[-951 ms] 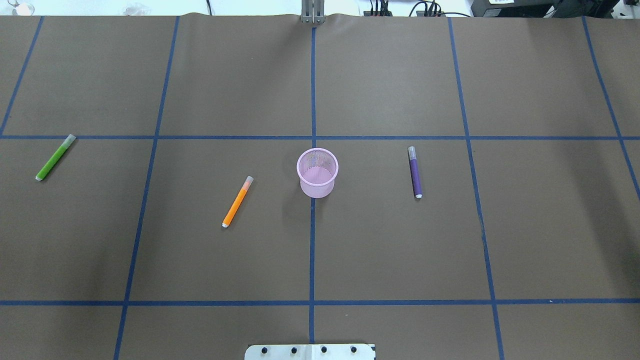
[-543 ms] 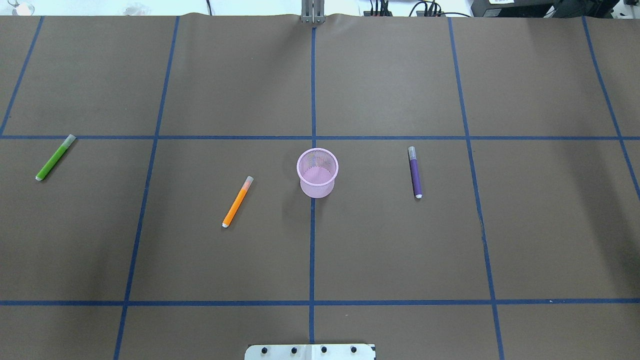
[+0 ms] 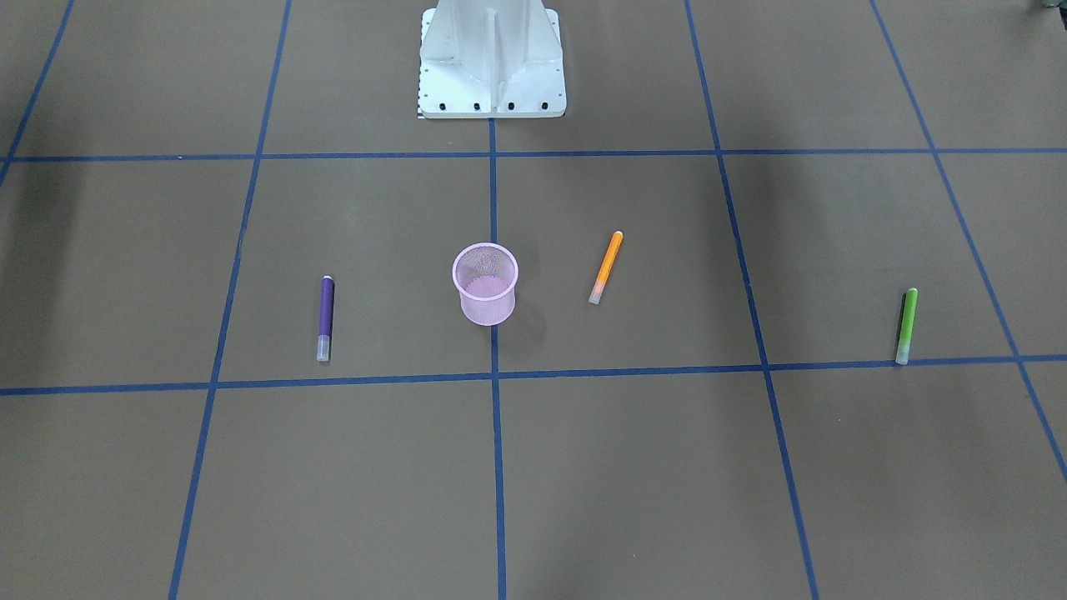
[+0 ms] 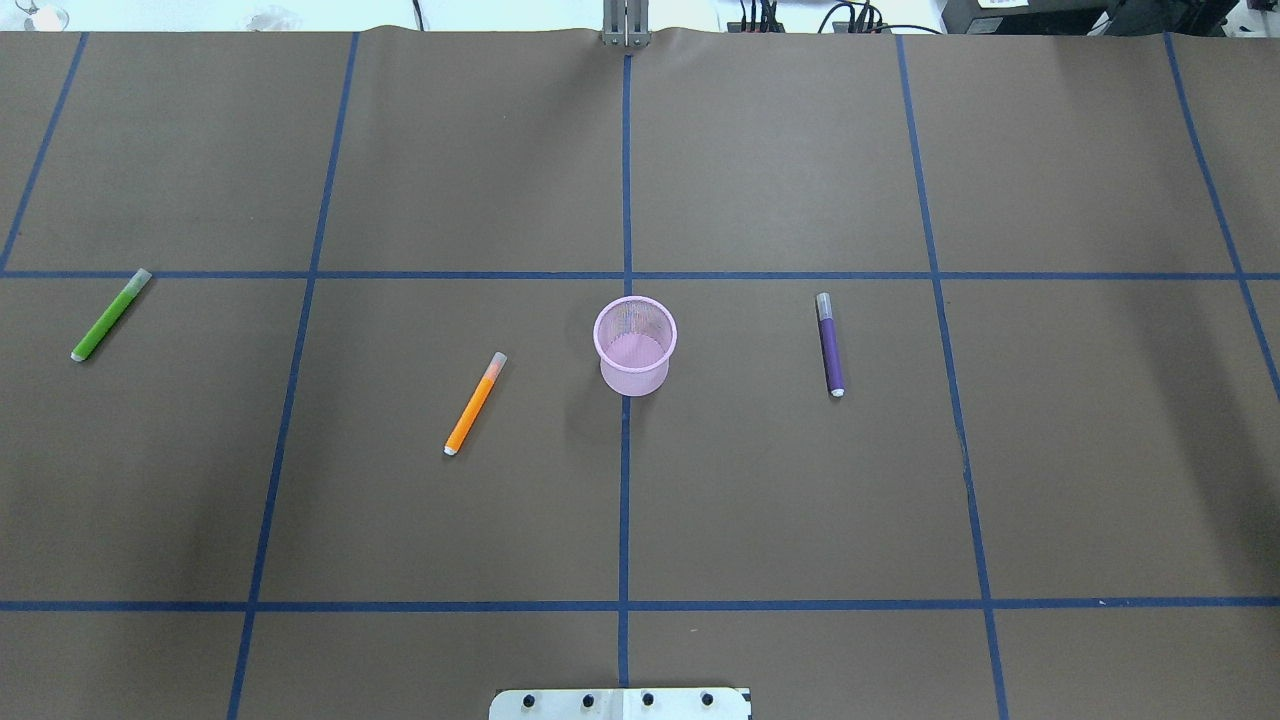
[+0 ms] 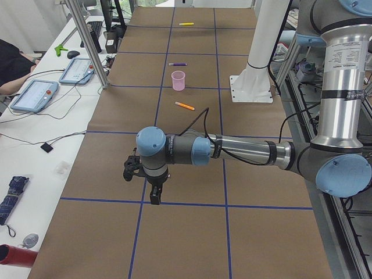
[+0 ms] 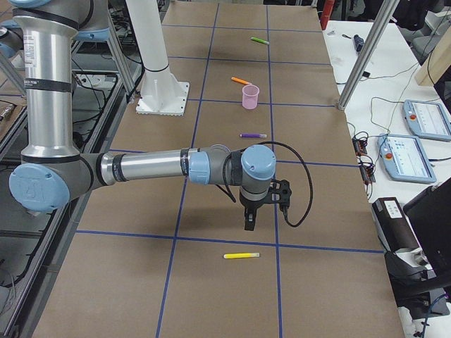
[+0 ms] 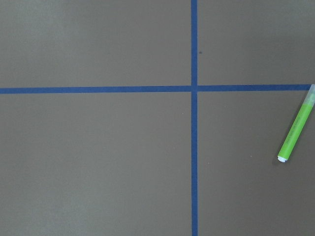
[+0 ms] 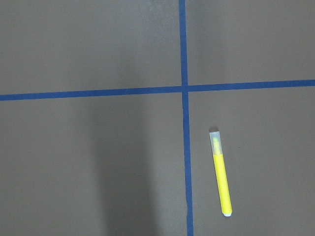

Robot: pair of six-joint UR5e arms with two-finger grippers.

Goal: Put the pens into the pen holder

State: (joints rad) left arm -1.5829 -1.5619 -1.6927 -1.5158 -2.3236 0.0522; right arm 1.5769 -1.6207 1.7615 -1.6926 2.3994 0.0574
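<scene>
- Four pens lie flat on the table [image 4: 800, 500], all outside the pen holder [image 4: 634, 382] and none touching another.
- Pen holder: a pink mesh cup standing upright, mouth up, on the central blue tape line [image 4: 625, 500].
- Orange pen [image 4: 474, 404]: near the holder on the robot's left side, lying on a slant with its whitish cap toward the cup.
- Purple pen [image 4: 830, 345]: on the holder's other side, on the robot's right, roughly parallel to the central line, cap at the far end.
- Green pen [image 4: 110, 315]: well apart from the holder, far out on the robot's left; it also appears at the right edge of the left wrist view.
- Yellow pen [image 6: 241, 255]: at the table's end on the robot's right, outside the overhead view, just beside a crossing of tape lines in the right wrist view.
- Left end effector [image 5: 154, 197]: hangs above the table pointing down, holding nothing visible; whether its fingers are apart or together cannot be told.
- Right end effector [image 6: 249, 222]: hangs pointing down near the yellow pen without touching it; its finger spacing likewise cannot be told.
</scene>
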